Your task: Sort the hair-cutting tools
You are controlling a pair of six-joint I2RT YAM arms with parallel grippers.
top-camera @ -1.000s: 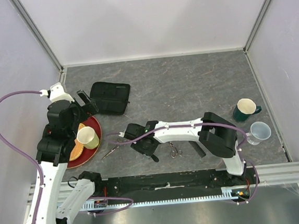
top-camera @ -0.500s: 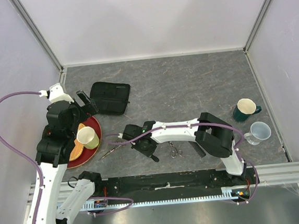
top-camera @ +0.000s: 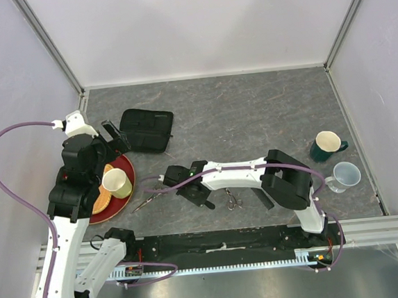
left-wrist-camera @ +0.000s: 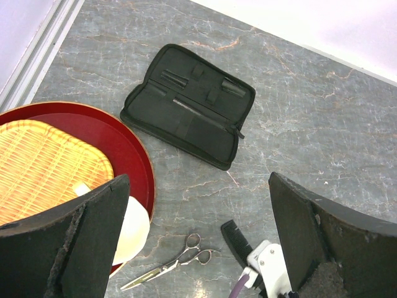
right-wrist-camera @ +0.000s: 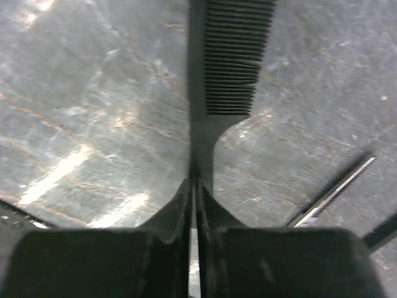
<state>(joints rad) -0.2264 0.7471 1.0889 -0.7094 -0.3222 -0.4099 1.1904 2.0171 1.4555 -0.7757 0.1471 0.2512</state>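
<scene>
My right gripper (top-camera: 172,179) (right-wrist-camera: 196,181) is down at the table and shut on the tapered handle of a black comb (right-wrist-camera: 228,56), which also shows in the left wrist view (left-wrist-camera: 234,238). One pair of silver scissors (top-camera: 148,201) (left-wrist-camera: 177,259) lies just left of it. A second pair (top-camera: 233,202) lies under the right forearm. A toothed silver blade (right-wrist-camera: 335,192) shows at the right of the right wrist view. My left gripper (top-camera: 109,144) (left-wrist-camera: 197,205) is open and empty, high above the plate's edge. I cannot pick out the second comb.
A red plate (top-camera: 123,199) (left-wrist-camera: 133,146) holds a woven mat and a pale yellow cup (top-camera: 117,182). An open black case (top-camera: 147,129) (left-wrist-camera: 189,112) lies behind it. A green mug (top-camera: 327,145) and a clear cup (top-camera: 346,176) stand at the right.
My right gripper has shifted slightly to the left at the comb. The left arm has not moved.
</scene>
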